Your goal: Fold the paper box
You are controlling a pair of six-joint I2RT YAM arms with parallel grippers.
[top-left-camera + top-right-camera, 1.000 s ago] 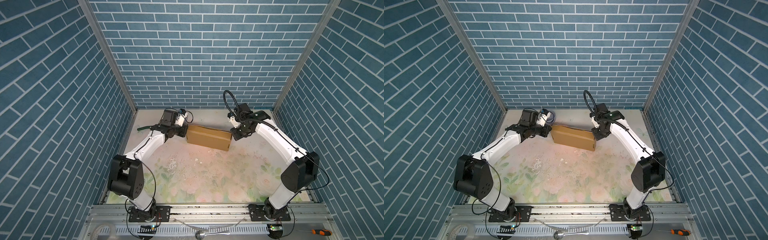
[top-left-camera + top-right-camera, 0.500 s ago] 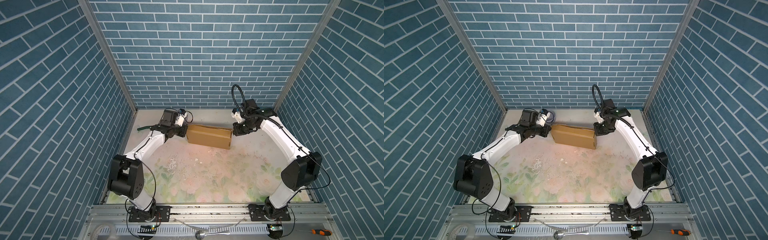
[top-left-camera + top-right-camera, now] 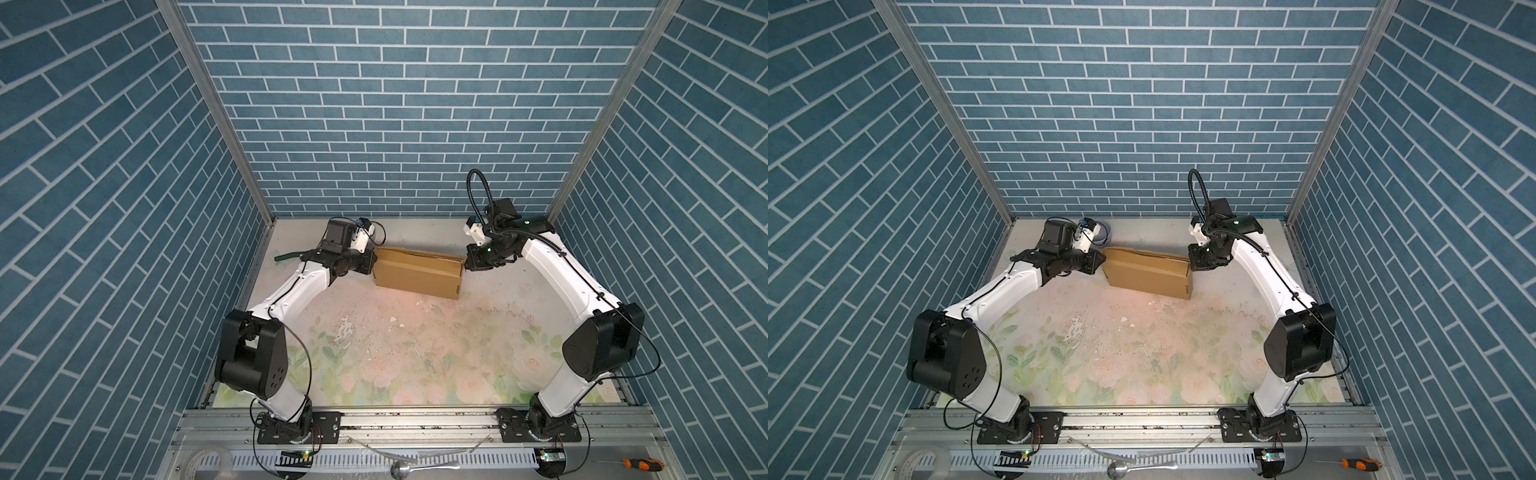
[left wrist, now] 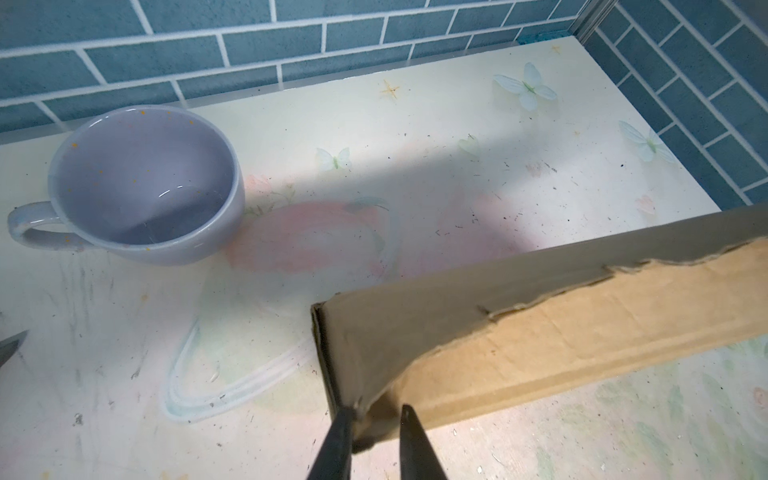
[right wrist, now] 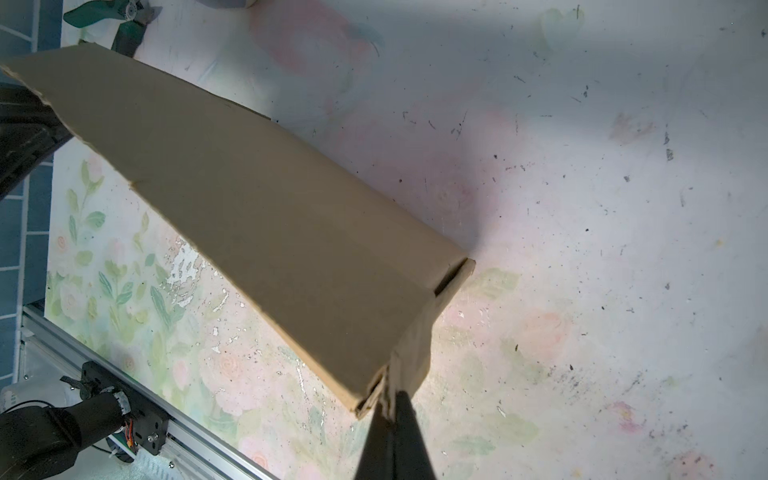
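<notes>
1. Top views, both: the paper box (image 3: 417,272) (image 3: 1148,274) lies on the far half of the floral tabletop (image 3: 415,353). It is folded into a long brown block, slightly askew, btwn the two arms.
2. Left wrist view: a ragged, torn-looking card edge runs along the box's upper face; one box corner sits right at the fingers.
3. At the box's left end is the left gripper (image 3: 371,264) (image 3: 1100,262) (image 4: 376,411). Jaws stand narrowly apart w/ the card corner btwn them, and the gap is wider than the card.
4. At the box's right end is the right gripper (image 3: 468,266) (image 3: 1192,264) (image 5: 392,401). Right wrist view shows its fingers pressed together, tips touching the lower corner of the end flap. Whether any card is nipped btwn them: can't tell.
5. That end flap stands a little ajar from the box body, w/ a dark slit showing at the fold.
6. Lilac cup (image 4: 145,195) (image 3: 1102,232) stands mouth up by the back wall, just behind the left gripper & apart from the box.
7. Green-handled pliers (image 3: 286,257) (image 5: 104,14) lie on the tabletop by the left wall, partly hidden by the left arm.
8. Spoon (image 3: 405,473), tape roll (image 3: 203,463) & orange-handled screwdriver (image 3: 640,469) lie along the front rail, well apart from the box.
</notes>
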